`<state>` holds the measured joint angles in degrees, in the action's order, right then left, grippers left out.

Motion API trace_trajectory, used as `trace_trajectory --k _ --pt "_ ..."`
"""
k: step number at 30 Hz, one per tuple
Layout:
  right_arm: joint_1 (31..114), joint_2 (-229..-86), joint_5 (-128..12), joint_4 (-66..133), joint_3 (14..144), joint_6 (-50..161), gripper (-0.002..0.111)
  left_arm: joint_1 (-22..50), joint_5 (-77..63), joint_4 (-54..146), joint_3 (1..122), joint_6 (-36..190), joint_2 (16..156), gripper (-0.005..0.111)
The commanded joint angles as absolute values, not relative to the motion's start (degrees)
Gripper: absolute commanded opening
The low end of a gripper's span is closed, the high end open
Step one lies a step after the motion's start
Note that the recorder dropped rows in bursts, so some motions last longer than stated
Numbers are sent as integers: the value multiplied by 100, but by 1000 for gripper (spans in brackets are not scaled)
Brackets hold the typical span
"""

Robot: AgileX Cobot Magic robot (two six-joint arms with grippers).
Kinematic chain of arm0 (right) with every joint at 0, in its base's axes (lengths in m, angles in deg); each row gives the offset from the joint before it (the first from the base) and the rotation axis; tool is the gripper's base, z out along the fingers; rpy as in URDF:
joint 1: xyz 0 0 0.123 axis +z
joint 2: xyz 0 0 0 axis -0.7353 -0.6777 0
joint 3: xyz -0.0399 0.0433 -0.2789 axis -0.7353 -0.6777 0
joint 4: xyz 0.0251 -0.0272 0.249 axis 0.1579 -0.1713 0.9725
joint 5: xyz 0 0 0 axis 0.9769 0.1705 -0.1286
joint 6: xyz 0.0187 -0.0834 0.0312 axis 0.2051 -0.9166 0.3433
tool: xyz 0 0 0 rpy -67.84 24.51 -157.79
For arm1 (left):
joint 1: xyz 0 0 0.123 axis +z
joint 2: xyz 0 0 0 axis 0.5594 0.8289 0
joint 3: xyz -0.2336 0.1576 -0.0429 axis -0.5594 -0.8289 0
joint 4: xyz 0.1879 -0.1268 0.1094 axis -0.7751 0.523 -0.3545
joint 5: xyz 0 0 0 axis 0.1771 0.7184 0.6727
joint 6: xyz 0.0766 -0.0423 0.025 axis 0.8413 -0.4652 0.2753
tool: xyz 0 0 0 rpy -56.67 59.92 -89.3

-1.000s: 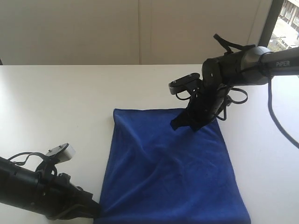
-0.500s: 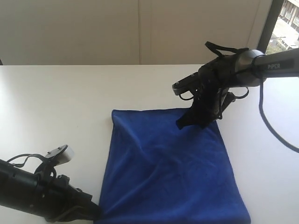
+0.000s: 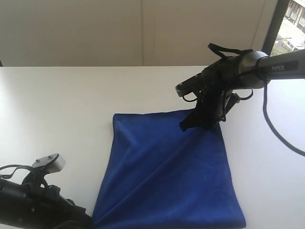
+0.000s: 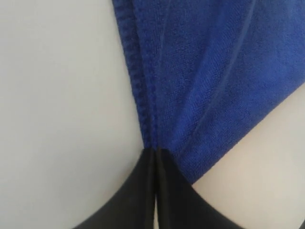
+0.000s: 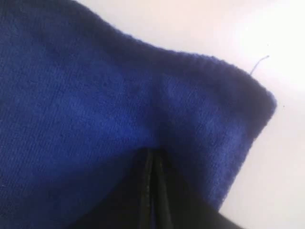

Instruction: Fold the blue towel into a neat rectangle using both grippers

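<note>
Blue towel [image 3: 167,176] in L end effector [image 4: 156,150] low, R end effector [image 5: 152,151] nose-down

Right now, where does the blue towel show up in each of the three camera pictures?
Exterior view: the blue towel spreads over the white table, lower middle of the picture.
Left wrist view: the blue towel fills much of the picture, its corner pinched by the left gripper.
Right wrist view: the blue towel covers most of the picture, under the right gripper.
Shared landmark: the white table beside the cloth.
</note>
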<state>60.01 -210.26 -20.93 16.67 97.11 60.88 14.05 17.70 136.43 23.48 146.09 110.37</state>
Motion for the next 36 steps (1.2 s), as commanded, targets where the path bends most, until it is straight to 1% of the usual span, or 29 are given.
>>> trace_trajectory --k 1,2,4,6,9,11,13,18,23,25,26,27,31,33,36 --pt "5985 -21445 -1895 1693 9577 6118 0 1392 1737 13510 2269 14559 11010 0" --pt "5985 -21445 -1895 1693 9577 6118 0 1392 1737 13510 2269 14559 11010 0" --pt "5985 -21445 -1926 1693 9577 6118 0 1392 1737 13510 2269 14559 11010 6" --pt "5985 -21382 -1981 1693 9577 6094 0 1392 1749 13510 2269 14559 11010 19" --pt "5985 -21208 -2033 1693 9577 6083 0 1392 1790 13510 2269 14559 11010 42" --pt "5985 -21037 -2043 1693 9577 6045 0 1392 1799 13510 2280 14559 10981 53" --pt "5985 -20879 -2043 1693 9577 5995 0 1392 1812 13510 2280 14559 10905 58" --pt "5997 -20451 -2017 1718 9577 5895 0 1392 1822 13510 2314 14547 10495 57" --pt "5997 -19900 -1600 1730 9564 5853 0 1392 1722 13510 2571 14534 10018 57" --pt "5997 -19587 -1531 1814 9479 5853 0 1392 1525 13510 2781 14534 9893 54" --pt "5997 -19384 -1541 1868 9399 5785 0 1392 1466 13510 2888 14534 9864 50" --pt "5997 -19162 -1568 1928 9294 5718 0 1392 1429 13510 3050 14534 9866 45" --pt "5997 -18295 -1627 2158 8749 5717 0 1392 1687 13203 3934 14534 10003 12" --pt "5997 -17869 -1627 2360 8406 5592 0 1392 1688 13135 4430 14534 10178 0" --pt "5997 -17141 -1586 3220 7691 4954 0 1392 1753 12748 5342 14307 10750 0"
